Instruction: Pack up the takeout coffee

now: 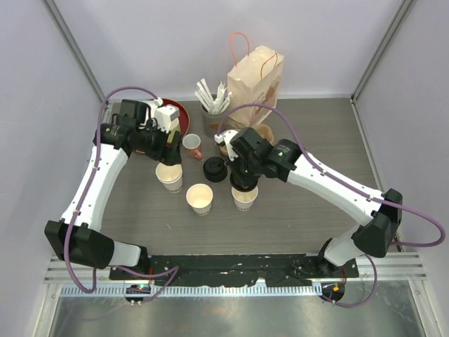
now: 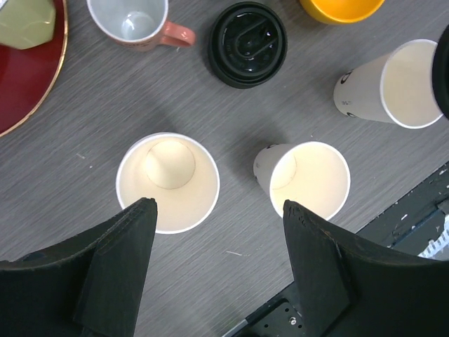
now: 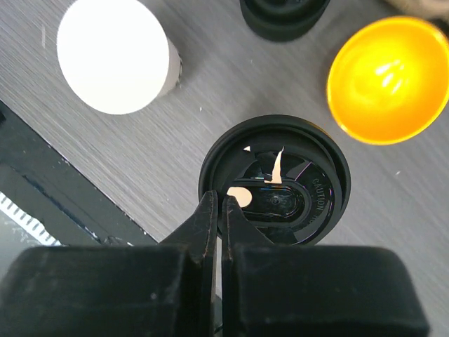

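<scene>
White arms (image 1: 98, 182), black joints (image 1: 78, 242) — purple cables (image 1: 132, 88)

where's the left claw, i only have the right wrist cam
observer: The left claw hangs open over two lidless cups, the left cup and the middle cup.
operator: ok is there a bag to pack into
observer: Yes, a paper bag stands upright at the back, handles up.
operator: anything else close to that claw
observer: A mug with a pink handle stands empty just beyond the left cup.
</scene>
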Available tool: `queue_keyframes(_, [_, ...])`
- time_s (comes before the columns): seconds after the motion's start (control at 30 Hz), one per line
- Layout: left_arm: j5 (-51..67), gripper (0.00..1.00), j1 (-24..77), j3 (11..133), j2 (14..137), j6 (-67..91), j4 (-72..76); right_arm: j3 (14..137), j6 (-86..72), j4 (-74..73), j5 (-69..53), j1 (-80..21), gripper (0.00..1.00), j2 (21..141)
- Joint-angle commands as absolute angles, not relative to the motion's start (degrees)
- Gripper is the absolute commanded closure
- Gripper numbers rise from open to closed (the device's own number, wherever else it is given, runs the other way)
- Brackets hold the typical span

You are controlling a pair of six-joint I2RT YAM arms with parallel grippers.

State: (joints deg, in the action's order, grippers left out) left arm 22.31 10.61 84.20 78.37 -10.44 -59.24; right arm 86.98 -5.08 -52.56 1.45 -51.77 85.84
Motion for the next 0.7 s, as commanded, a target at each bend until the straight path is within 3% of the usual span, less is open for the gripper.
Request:
queue_keyframes(0.0, [22.94,0.23,11.69,85.87,78.75,-9.58,-59.41,83.68,-8.26,-51.85,0.97,-53.25,0.99,83.41])
queue_keyframes(0.67, [22.06,0.23,12.13,85.61,78.49,-10.72,-60.03,80.07,-6.07,-48.25,3.26,-53.7,0.99,88.24])
